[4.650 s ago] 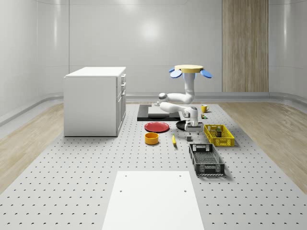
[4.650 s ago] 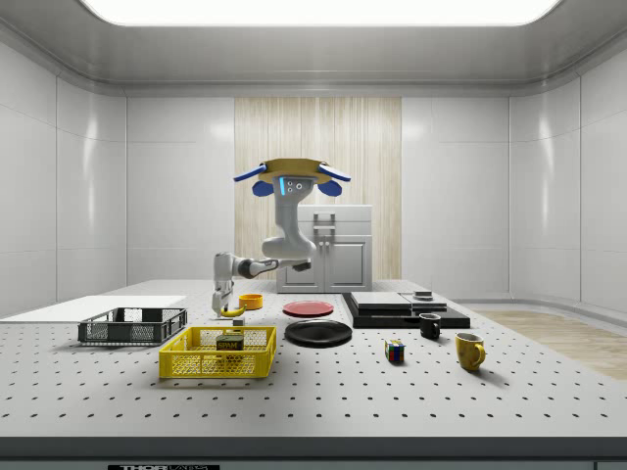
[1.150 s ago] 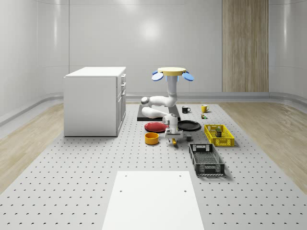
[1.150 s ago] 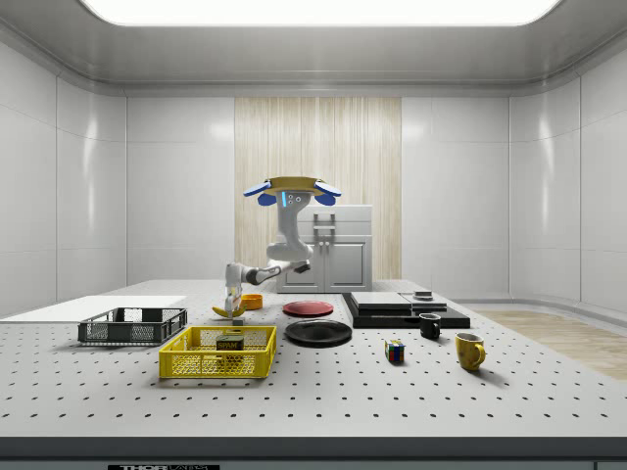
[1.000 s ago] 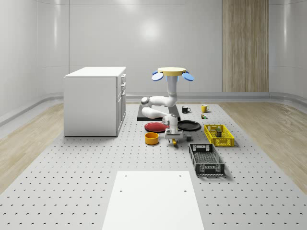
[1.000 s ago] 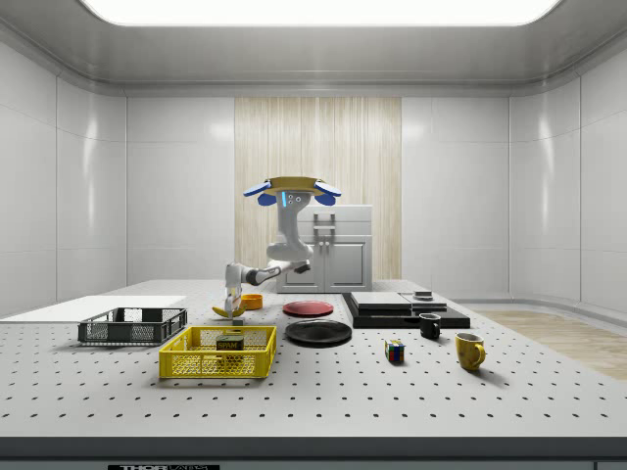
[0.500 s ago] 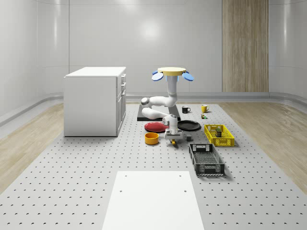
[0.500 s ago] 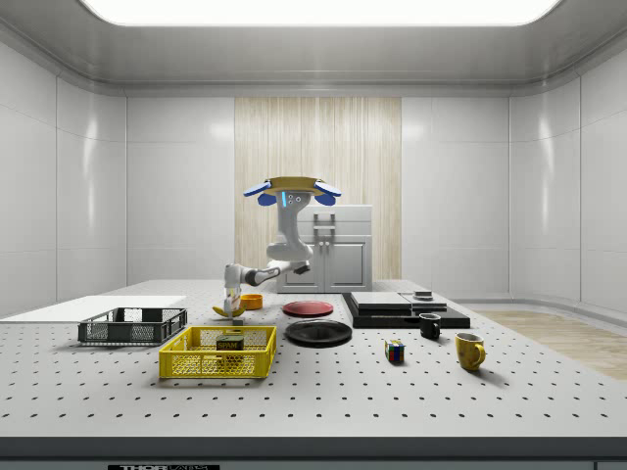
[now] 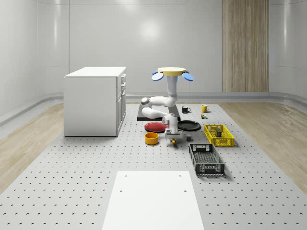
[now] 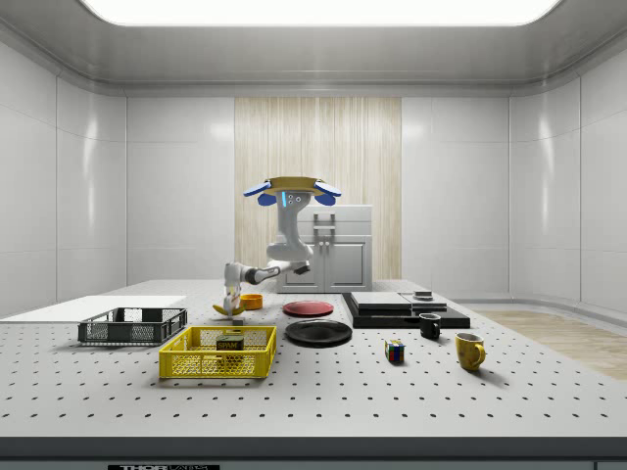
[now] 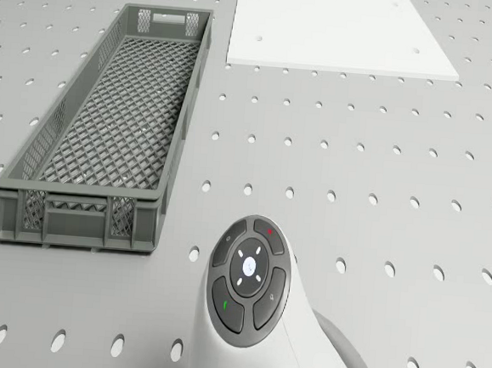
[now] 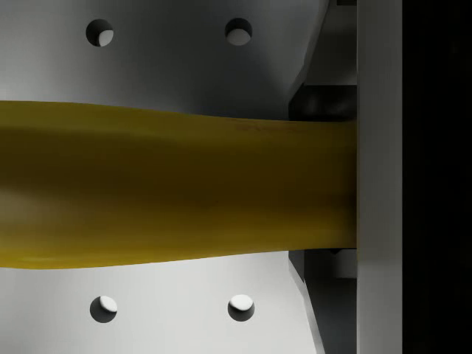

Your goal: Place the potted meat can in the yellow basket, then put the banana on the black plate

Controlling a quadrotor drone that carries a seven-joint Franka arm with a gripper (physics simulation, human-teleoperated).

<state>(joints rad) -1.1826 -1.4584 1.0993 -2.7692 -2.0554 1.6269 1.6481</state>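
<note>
1. The drone (image 9: 172,73) hovers in the air, above the red plate (image 9: 157,126) in the whole-scene view. It has not moved since half a second ago.
2. Its arm bends down to the table (image 9: 96,167).
3. The gripper (image 9: 173,138) is closed on the banana (image 12: 169,184), just above the table beside the orange bowl (image 9: 151,138).
4. The banana is a tiny bit higher than a second ago.
5. The can (image 10: 230,343) sits in the yellow basket (image 10: 217,352).
6. The black plate (image 10: 318,332) is near the basket.
</note>
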